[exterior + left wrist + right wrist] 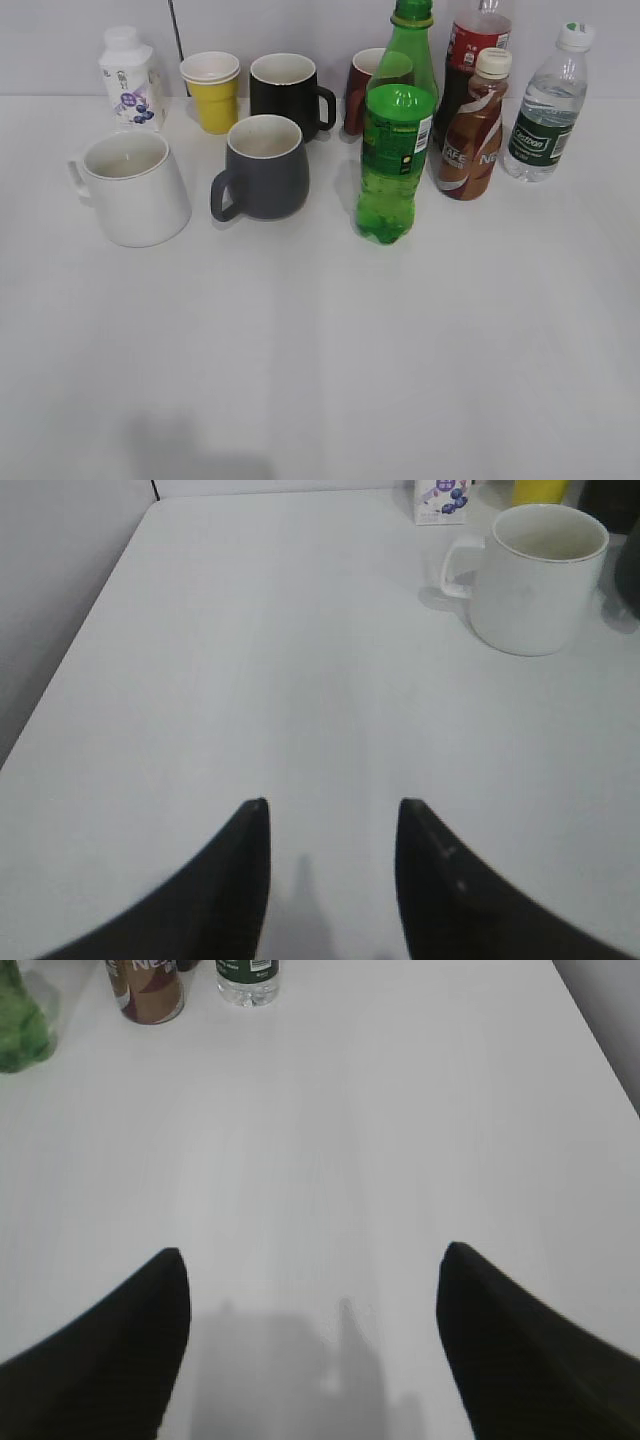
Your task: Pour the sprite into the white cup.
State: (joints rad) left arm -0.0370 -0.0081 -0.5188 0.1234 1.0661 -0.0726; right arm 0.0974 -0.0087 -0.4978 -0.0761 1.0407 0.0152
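- The sprite (397, 150) stands upright mid-table, right of centre, green cap on, looking part full, up to about the top of the label; so I'd judge it fairly heavy, and the smooth plastic wall likely gives a little under a squeeze.
- Best hold, to my eye, is around the labelled body, below the shoulder, where it's widest and least likely to slip or tip.
- The cap is on, so that has to come off before any pouring.
- The white cup (133, 186) sits well off to the left, mouth up, handle pointing left, looks empty inside; ceramic, stiff, needs no gentle touch beyond not knocking it.
- Between them stands a grey mug (262, 167); just behind the sprite is a brown coffee bottle (475, 126) and a clear water bottle (546, 105), so it's crowded back there.
- Right gripper (312, 1310): jaws spread wide, nothing in them, the sprite's base far ahead and to the left in its wrist view.
- Left gripper (333, 855): jaws parted, holding nothing, white cup ahead to its right, well apart.
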